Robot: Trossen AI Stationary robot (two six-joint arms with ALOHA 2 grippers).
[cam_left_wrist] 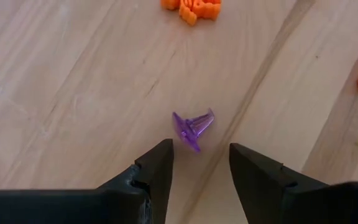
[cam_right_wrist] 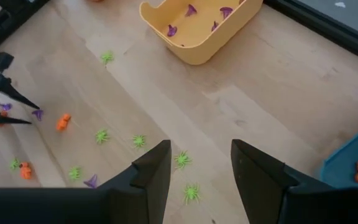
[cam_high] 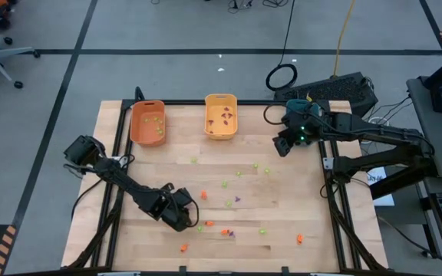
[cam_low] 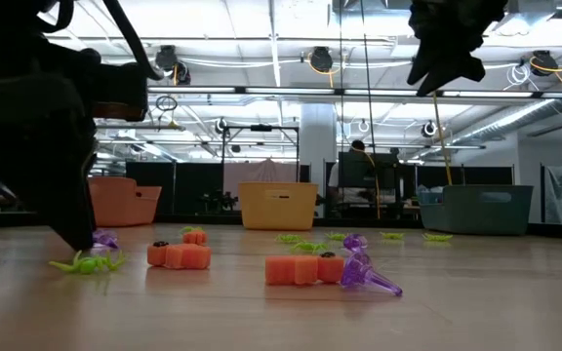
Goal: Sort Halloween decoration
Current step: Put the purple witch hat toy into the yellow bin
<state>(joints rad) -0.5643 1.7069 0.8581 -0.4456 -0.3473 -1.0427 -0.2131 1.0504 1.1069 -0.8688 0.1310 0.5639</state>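
— Tabletop (cam_high: 282, 230) first: we see wooden boards with Halloween decoration (cam_high: 229, 203) strewn across the middle and near edge, orange, green and purple bits mostly well apart, but one orange and one purple piece touching. At the far edge stand an orange bin (cam_high: 147, 123) holding green pieces and a yellow bin (cam_high: 221, 116) holding purple ones. A teal bin (cam_low: 474, 209) sits by the right arm, with an orange piece in it.

— And the arms?

— Our right claw (cam_right_wrist: 199, 177) hangs high near the teal bin, fingers apart, nothing in them. Our left claw (cam_left_wrist: 199, 168) is low over the near-left boards, fingers apart and empty, with a purple trinket (cam_left_wrist: 193, 129) lying just ahead of the tips, not between them.

— What could go wrong?

— We judge the trinket is slightly off the gap's centre, toward one fingertip. Closing from here could nudge it along the wood instead of pinching it. It looks light and pointed, so it might also flip sideways or squirt out.
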